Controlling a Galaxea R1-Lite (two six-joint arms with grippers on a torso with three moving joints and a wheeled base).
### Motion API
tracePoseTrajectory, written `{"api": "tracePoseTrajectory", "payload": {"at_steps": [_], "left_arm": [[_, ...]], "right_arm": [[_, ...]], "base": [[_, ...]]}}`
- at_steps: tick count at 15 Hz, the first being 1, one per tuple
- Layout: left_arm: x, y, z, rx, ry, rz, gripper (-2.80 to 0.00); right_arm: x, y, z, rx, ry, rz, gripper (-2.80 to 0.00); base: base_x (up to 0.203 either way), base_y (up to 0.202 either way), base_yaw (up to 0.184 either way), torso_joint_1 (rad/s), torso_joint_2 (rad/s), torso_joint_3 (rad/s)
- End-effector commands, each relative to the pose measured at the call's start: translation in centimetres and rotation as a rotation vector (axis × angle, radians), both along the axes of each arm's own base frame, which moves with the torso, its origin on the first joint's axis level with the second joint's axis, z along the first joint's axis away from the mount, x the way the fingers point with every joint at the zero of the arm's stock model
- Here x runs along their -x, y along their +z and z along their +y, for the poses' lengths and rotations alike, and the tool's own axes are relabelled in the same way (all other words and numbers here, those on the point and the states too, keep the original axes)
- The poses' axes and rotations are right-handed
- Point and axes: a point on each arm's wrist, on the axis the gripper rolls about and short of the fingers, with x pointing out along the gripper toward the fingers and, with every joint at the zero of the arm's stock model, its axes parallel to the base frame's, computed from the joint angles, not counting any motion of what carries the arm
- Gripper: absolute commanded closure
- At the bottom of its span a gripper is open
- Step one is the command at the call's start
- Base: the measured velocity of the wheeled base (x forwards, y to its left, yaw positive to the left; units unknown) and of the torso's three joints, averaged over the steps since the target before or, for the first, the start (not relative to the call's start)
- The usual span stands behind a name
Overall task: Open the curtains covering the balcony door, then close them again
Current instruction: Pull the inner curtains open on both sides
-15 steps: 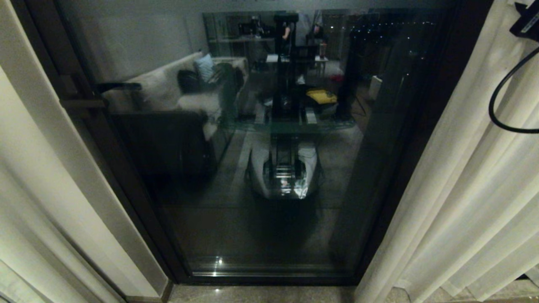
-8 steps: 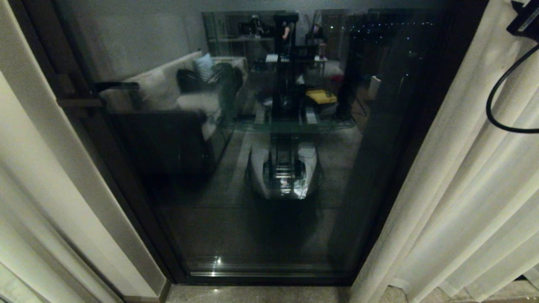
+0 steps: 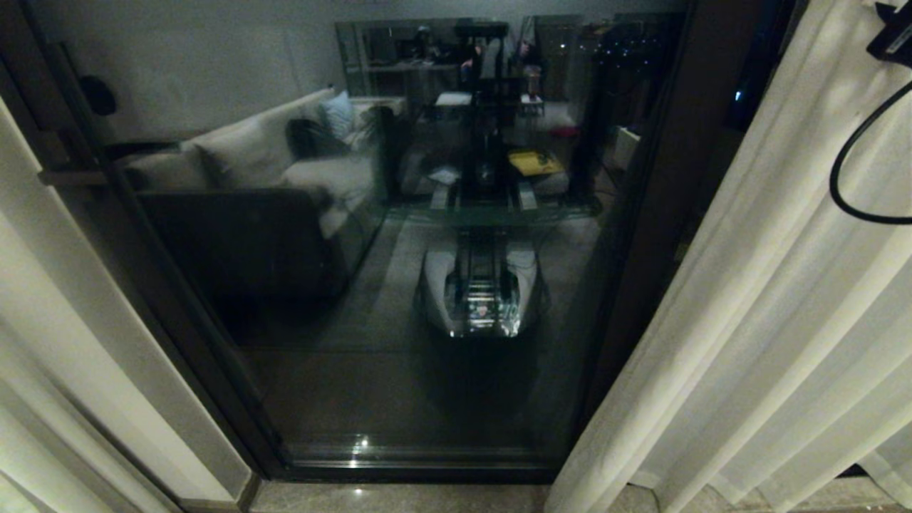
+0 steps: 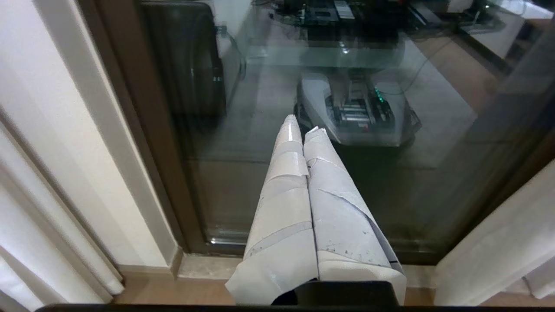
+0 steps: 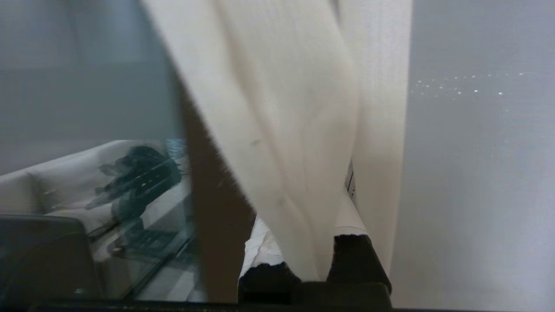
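Note:
The balcony door is a dark glass panel that mirrors the room and my own base, with a short bar handle on its left frame. The cream curtains hang at both sides of it: one panel at the right, another at the left. High at the right, my right gripper is shut on a fold of the right curtain, which runs between its taped fingers. My left gripper hangs low in front of the glass, shut and empty.
A black cable loops from my right arm across the right curtain. A pale stone sill runs along the foot of the door. The door's brown right frame shows beside the curtain's edge.
The whole picture has shifted left, so the camera has moved right. The held curtain has kept its place by my right gripper, and more of the door's right frame shows.

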Motion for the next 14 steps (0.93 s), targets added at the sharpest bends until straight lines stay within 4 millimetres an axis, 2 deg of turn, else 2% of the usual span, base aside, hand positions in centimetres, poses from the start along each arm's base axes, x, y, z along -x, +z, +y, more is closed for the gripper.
{"api": "tracePoseTrajectory", "payload": {"at_steps": [1, 14], "left_arm": [[0.00, 0.00, 0.00, 0.002, 0.001, -0.001, 0.00], [0.00, 0.00, 0.00, 0.000, 0.001, -0.001, 0.00]], "right_arm": [[0.14, 0.16, 0.05, 0.002, 0.002, -0.009, 0.00], [0.05, 0.07, -0.22, 0.000, -0.008, -0.006, 0.00]], "base": [[0.000, -0.188, 0.001, 0.002, 0.00, 0.003], [0.000, -0.189, 0.004, 0.002, 0.00, 0.004]]}}
